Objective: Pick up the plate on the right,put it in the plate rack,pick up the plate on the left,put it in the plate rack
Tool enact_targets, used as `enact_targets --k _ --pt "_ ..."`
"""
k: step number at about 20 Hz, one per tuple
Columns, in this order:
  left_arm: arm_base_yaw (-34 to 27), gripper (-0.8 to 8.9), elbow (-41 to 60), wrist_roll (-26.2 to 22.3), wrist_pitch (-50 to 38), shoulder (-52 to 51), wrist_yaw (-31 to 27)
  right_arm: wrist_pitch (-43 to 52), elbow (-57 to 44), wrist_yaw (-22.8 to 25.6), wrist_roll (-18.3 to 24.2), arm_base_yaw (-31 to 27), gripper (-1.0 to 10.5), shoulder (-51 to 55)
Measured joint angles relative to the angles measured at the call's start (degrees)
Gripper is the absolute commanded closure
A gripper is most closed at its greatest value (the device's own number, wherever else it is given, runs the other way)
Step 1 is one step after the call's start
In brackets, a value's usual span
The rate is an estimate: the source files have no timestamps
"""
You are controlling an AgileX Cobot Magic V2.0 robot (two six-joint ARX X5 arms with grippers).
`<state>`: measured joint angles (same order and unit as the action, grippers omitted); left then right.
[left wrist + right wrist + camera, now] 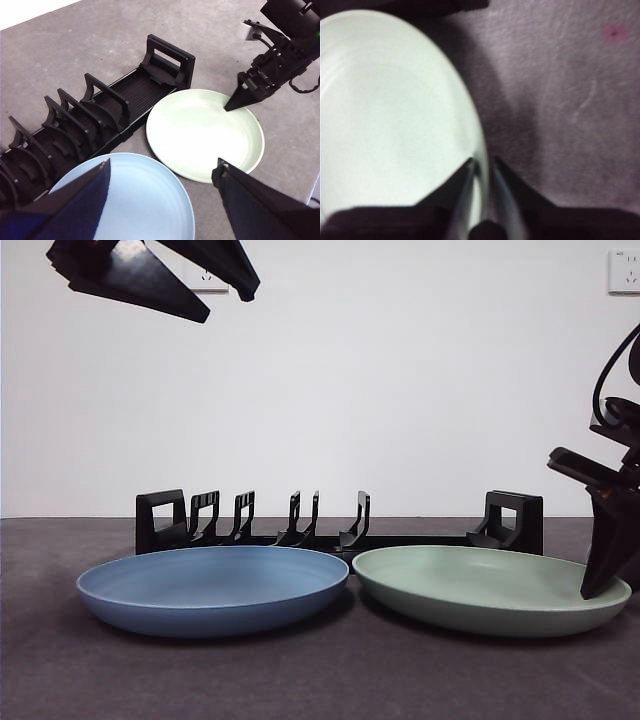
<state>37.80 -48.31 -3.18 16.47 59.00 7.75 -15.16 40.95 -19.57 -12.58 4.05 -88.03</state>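
- We saw a pale green plate [390, 115] filling much of the right wrist view, its surface bright and washed out.
- The plate lay on a grey, slightly speckled table [560, 100], with a dark shadow along its curved edge.
- Our right gripper [482, 167] stood at the plate's rim, one jaw over the inside of the plate and the other over the table just outside it.
- The jaws were close together with the rim between them; whether they pressed it we could not tell, as the picture was blurred.
- A small pink spot [614, 33] marked the table, well apart from the plate.
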Motion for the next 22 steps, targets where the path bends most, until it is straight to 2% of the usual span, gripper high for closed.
enact_targets --k 5,10,13,15,20,22 --pt "1.14 4.67 0.0 -4.31 1.09 0.37 -0.13 -0.76 0.02 -0.37 -3.15 0.04 9.6 2.86" --pt "6.1 4.67 0.0 -10.29 1.27 3.06 -0.13 -5.88 0.35 0.09 -5.99 0.09 9.6 11.58" --pt "10.86 4.67 0.0 -15.61 1.25 6.25 -0.72 -10.4 2.84 -3.85 -6.34 0.11 9.6 14.49" --pt "14.69 4.67 0.0 -20.09 0.98 8.63 -4.09 -13.97 5.66 -6.84 -6.4 0.2 9.6 14.82" --pt "22.27 4.67 0.0 -32.13 -3.19 15.04 -14.49 -17.03 8.94 -7.54 -6.47 2.05 9.6 14.82" --pt "22.8 4.67 0.0 -34.49 -5.31 16.5 -15.15 -17.59 8.98 -9.73 -6.45 2.49 9.6 14.82"
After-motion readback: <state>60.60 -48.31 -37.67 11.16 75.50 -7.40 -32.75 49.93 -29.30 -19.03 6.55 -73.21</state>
